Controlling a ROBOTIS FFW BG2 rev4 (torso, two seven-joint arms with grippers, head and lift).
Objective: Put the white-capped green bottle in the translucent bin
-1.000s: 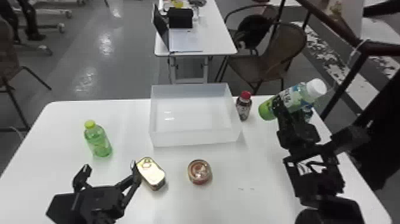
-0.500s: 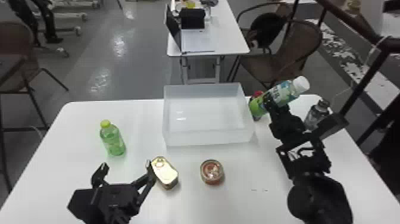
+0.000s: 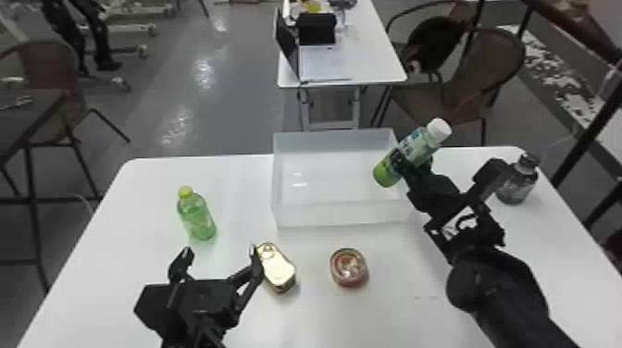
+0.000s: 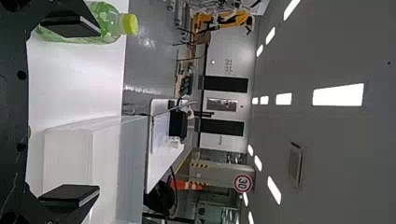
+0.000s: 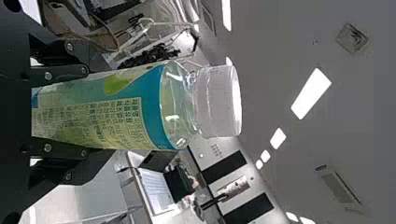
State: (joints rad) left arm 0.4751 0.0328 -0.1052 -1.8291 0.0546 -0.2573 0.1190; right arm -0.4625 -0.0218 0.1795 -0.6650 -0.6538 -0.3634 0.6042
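We're pinching white-capped green plastic bottle (image 3: 410,152) by its body between right gripper's (image 5: 86,111) jaws. Bottle is hanging tilted at right end of translucent rectangular bin (image 3: 342,216), base slanting down leftward toward interior, cap pointing up rightward. Left gripper (image 3: 220,251) is idling, jaws spread. Probably we're needing slight leftward carry, then lowering base-first.

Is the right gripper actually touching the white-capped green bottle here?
Touching. The right wrist view shows it: the right gripper has its fingers closed against opposite sides of the white-capped green bottle, cap end beyond them.
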